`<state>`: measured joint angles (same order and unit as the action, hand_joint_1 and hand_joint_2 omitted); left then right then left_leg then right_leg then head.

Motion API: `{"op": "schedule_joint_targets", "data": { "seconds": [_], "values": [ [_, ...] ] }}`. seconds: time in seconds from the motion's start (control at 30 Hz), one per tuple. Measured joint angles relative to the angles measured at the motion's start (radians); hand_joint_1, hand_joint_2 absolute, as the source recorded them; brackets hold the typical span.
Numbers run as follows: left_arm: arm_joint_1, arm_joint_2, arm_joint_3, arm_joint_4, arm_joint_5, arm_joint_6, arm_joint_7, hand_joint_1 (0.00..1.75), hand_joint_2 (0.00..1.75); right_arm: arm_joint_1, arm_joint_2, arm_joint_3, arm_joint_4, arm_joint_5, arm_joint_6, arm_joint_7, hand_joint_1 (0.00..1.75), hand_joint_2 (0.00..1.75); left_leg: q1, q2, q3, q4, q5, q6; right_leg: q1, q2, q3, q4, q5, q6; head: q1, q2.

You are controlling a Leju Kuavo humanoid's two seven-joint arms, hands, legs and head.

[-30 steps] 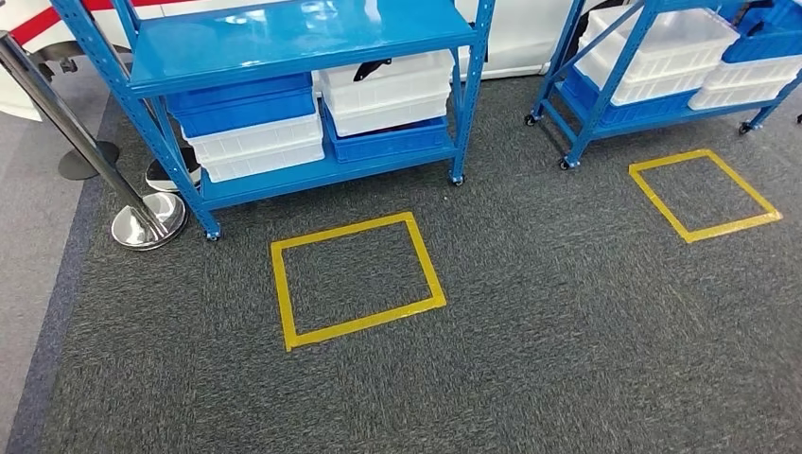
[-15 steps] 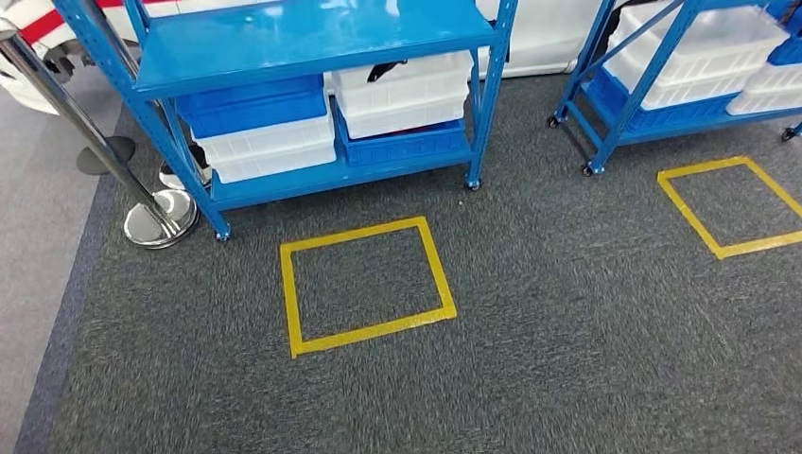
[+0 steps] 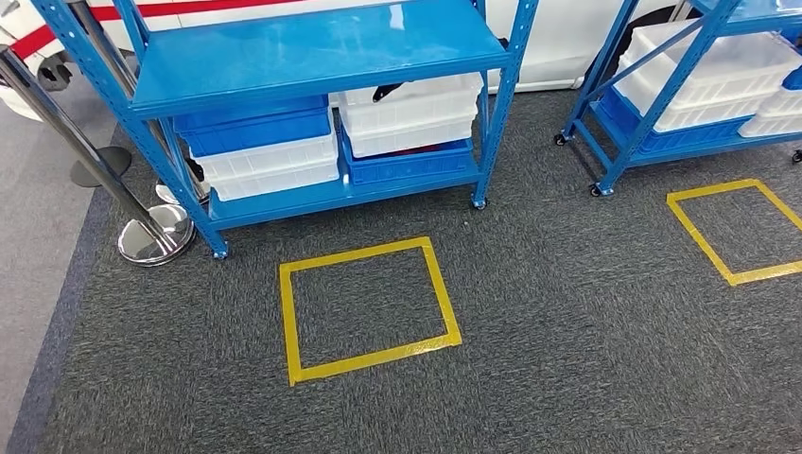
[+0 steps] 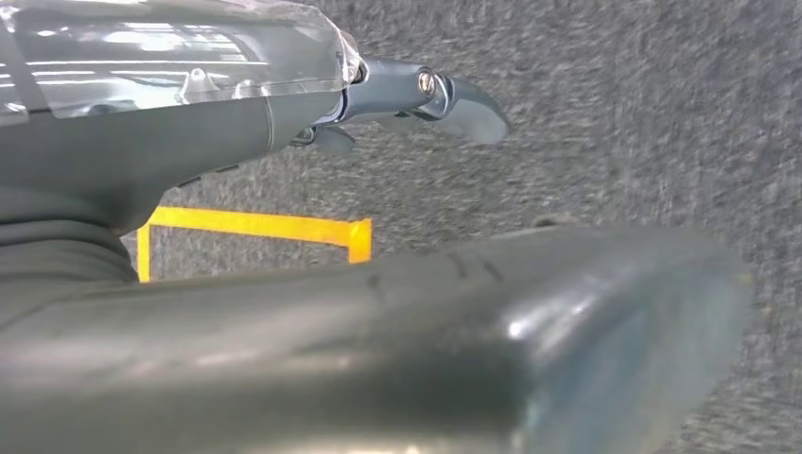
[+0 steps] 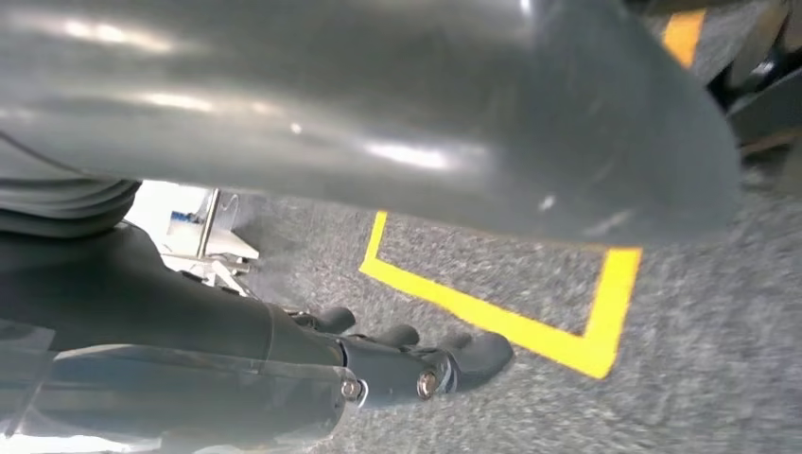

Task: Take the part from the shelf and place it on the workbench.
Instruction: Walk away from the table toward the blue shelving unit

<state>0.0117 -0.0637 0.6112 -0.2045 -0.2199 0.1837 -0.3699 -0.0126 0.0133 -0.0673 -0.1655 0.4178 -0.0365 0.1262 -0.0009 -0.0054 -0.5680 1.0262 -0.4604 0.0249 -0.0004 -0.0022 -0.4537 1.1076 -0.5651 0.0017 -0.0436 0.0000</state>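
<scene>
A blue metal shelf rack [image 3: 312, 57] on castors is seen across the upper left and centre of the head view. On its lower level, at left, a blue bin [image 3: 251, 128] is stacked on white bins [image 3: 270, 165]; at right, white bins [image 3: 411, 113] sit on another blue bin [image 3: 407, 161]. A dark object [image 3: 388, 92], prob. the part, is seen poking from the top white bin on the right side; too small to identify further. A 2nd blue rack [image 3: 662, 85] w/ white and blue bins is placed at upper right.

At the left edge a chrome stanchion post [image 3: 66, 123] w/ round base [image 3: 156, 236] is stood just beside the rack's front-left leg. A white panel w/ red stripe [image 3: 151, 9] is seen behind the rack.

Dark grey carpet [image 3: 567, 359] fills the lower frame. A yellow tape square [image 3: 364, 307] is marked on it at centre, just in front of the 1st rack; a 2nd tape square [image 3: 738, 232] lies at right, before the 2nd rack. A paler floor strip runs down the left edge.

Left hand [image 4: 416, 95]: fingers loosely extended above carpet, nothing held. Right hand [image 5: 407, 364]: fingers slightly curled but apart, nothing held, yellow tape near. Both hands are well apart from the dark object in the bin.
</scene>
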Motion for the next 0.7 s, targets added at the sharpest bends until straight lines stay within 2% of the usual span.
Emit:
{"op": "schedule_joint_targets", "data": {
  "seconds": [0.03, 0.07, 0.13, 0.17, 0.2, 0.23, 0.27, 0.3, 0.33, 0.37, 0.4, 0.43, 0.47, 0.5, 0.53, 0.57, 0.6, 0.63, 0.67, 0.7],
  "values": [
    [-0.001, 0.0, 0.0, 0.0, 0.0, 0.001, 0.0, 0.0, 0.0, -0.002, 0.0, 0.0, 0.0, 0.001, 0.001, 0.0, 0.0, 0.0, 0.002, -0.001, 0.017, -0.011, -0.004, 0.004, -0.002, 0.001, -0.033, 0.053, -0.002, 0.005, 0.0, 0.0],
    [-0.002, 0.0, 0.0, 0.0, 0.0, 0.002, 0.0, 0.0, 0.0, -0.003, 0.0, 0.0, 0.0, 0.001, 0.001, 0.0, 0.0, 0.0, 0.003, -0.001, 0.03, -0.018, -0.011, 0.007, -0.005, 0.002, -0.074, 0.108, -0.015, 0.009, 0.0, 0.0],
    [-0.003, -0.001, 0.001, 0.0, 0.0, 0.003, 0.0, 0.0, 0.0, -0.003, 0.0, 0.0, 0.0, 0.002, 0.001, 0.001, 0.0, 0.0, 0.004, -0.005, 0.057, -0.025, -0.031, 0.007, -0.011, 0.002, -0.159, 0.185, -0.072, 0.018, 0.0, 0.0],
    [-0.003, -0.001, 0.001, 0.0, 0.0, 0.003, 0.0, 0.0, 0.0, -0.003, -0.001, -0.001, 0.0, 0.002, 0.001, 0.002, 0.0, 0.0, 0.005, -0.008, 0.073, -0.026, -0.044, 0.005, -0.013, 0.002, -0.189, 0.193, -0.093, 0.021, 0.0, 0.0],
    [-0.001, -0.002, 0.001, 0.0, 0.0, 0.003, 0.001, 0.0, 0.0, 0.0, -0.002, -0.001, 0.0, 0.002, 0.001, 0.002, 0.0, 0.0, 0.007, -0.011, 0.091, -0.026, -0.058, 0.002, -0.015, 0.002, -0.209, 0.177, -0.096, 0.024, 0.0, 0.0],
    [0.0, -0.003, 0.001, 0.0, 0.0, 0.003, 0.001, 0.0, 0.0, 0.003, -0.003, -0.001, 0.0, 0.002, 0.001, 0.003, 0.0, 0.0, 0.009, -0.014, 0.111, -0.026, -0.074, -0.001, -0.016, 0.001, -0.218, 0.14, -0.074, 0.026, 0.0, 0.0],
    [0.002, -0.004, 0.001, 0.0, 0.0, 0.002, 0.001, 0.0, 0.0, 0.008, -0.005, -0.001, 0.0, 0.002, 0.001, 0.003, 0.0, 0.0, 0.011, -0.016, 0.129, -0.027, -0.09, -0.005, -0.017, 0.001, -0.222, 0.088, -0.019, 0.025, 0.0, 0.0],
    [0.002, -0.005, 0.001, 0.001, 0.0, 0.001, 0.0, 0.0, 0.0, 0.013, -0.006, -0.001, 0.002, 0.002, 0.001, 0.004, 0.0, 0.0, 0.012, -0.017, 0.146, -0.025, -0.107, -0.01, -0.015, 0.001, -0.226, 0.037, 0.051, 0.024, 0.0, 0.0],
    [0.002, -0.005, 0.001, 0.002, -0.001, 0.0, 0.0, 0.0, 0.0, 0.016, -0.007, -0.002, 0.003, 0.002, 0.001, 0.003, 0.0, 0.0, 0.012, -0.017, 0.158, -0.026, -0.122, -0.016, -0.013, 0.001, -0.229, -0.001, 0.107, 0.019, 0.0, 0.0],
    [0.001, -0.006, 0.002, 0.003, -0.001, -0.002, -0.001, 0.0, 0.0, 0.016, -0.007, -0.002, 0.004, 0.002, 0.002, 0.003, 0.0, 0.0, 0.011, -0.017, 0.169, -0.032, -0.134, -0.022, -0.011, 0.001, -0.231, -0.024, 0.147, 0.012, 0.001, 0.0],
    [-0.002, -0.006, 0.002, 0.003, -0.002, -0.002, -0.001, 0.0, 0.0, 0.015, -0.008, -0.002, 0.005, 0.001, 0.002, 0.003, 0.0, 0.0, 0.01, -0.018, 0.179, -0.033, -0.137, -0.03, -0.009, 0.002, -0.229, -0.032, 0.156, 0.004, 0.001, 0.0],
    [-0.003, -0.006, 0.002, 0.004, -0.003, -0.003, -0.002, 0.0, 0.0, 0.012, -0.008, -0.003, 0.005, 0.001, 0.002, 0.003, 0.0, 0.0, 0.009, -0.018, 0.181, -0.03, -0.131, -0.037, -0.009, 0.003, -0.221, -0.036, 0.147, -0.005, 0.001, 0.0],
    [-0.005, -0.006, 0.001, 0.004, -0.004, -0.004, -0.002, 0.0, 0.0, 0.011, -0.008, -0.003, 0.005, 0.0, 0.001, 0.003, 0.0, 0.0, 0.01, -0.016, 0.177, -0.009, -0.118, -0.043, -0.01, 0.004, -0.209, -0.043, 0.142, -0.013, 0.001, 0.0],
    [-0.006, -0.006, 0.001, 0.004, -0.004, -0.004, -0.002, 0.0, 0.0, 0.012, -0.008, -0.003, 0.005, 0.0, 0.001, 0.003, 0.0, 0.0, 0.011, -0.013, 0.157, 0.036, -0.1, -0.049, -0.011, 0.003, -0.193, -0.053, 0.135, -0.02, 0.001, 0.0],
    [-0.007, -0.007, 0.001, 0.004, -0.005, -0.004, -0.002, 0.0, 0.0, 0.012, -0.008, -0.003, 0.005, 0.0, 0.001, 0.004, 0.0, 0.0, 0.013, -0.009, 0.121, 0.096, -0.091, -0.053, -0.012, 0.003, -0.175, -0.062, 0.127, -0.027, 0.001, 0.0],
    [-0.007, -0.008, 0.001, 0.004, -0.005, -0.004, -0.002, 0.0, 0.0, 0.013, -0.008, -0.003, 0.005, 0.0, 0.001, 0.004, 0.0, 0.0, 0.014, -0.006, 0.076, 0.164, -0.099, -0.057, -0.012, 0.002, -0.157, -0.07, 0.117, -0.031, 0.001, 0.0],
    [-0.006, -0.009, 0.001, 0.004, -0.005, -0.003, -0.002, 0.0, 0.0, 0.013, -0.008, -0.003, 0.005, 0.0, 0.0, 0.004, 0.0, 0.0, 0.014, -0.003, 0.03, 0.222, -0.127, -0.059, -0.012, 0.002, -0.138, -0.076, 0.105, -0.034, 0.001, 0.0],
    [-0.005, -0.009, 0.001, 0.004, -0.005, -0.003, -0.002, 0.0, 0.0, 0.013, -0.008, -0.003, 0.005, 0.0, 0.0, 0.004, 0.0, 0.0, 0.014, -0.003, -0.011, 0.259, -0.169, -0.059, -0.012, 0.004, -0.119, -0.079, 0.092, -0.035, 0.001, 0.0],
    [-0.003, -0.009, 0.001, 0.004, -0.005, -0.003, -0.002, 0.0, 0.0, 0.012, -0.009, -0.003, 0.005, 0.0, 0.0, 0.004, 0.0, 0.0, 0.014, -0.003, -0.041, 0.272, -0.211, -0.058, -0.011, 0.005, -0.099, -0.081, 0.078, -0.036, 0.0, 0.0],
    [-0.002, -0.009, 0.001, 0.004, -0.005, -0.003, -0.002, 0.0, 0.0, 0.012, -0.009, -0.003, 0.005, 0.0, 0.0, 0.004, 0.0, 0.0, 0.014, -0.002, -0.06, 0.262, -0.236, -0.055, -0.011, 0.007, -0.079, -0.082, 0.063, -0.035, 0.0, 0.0]
  ]
}}
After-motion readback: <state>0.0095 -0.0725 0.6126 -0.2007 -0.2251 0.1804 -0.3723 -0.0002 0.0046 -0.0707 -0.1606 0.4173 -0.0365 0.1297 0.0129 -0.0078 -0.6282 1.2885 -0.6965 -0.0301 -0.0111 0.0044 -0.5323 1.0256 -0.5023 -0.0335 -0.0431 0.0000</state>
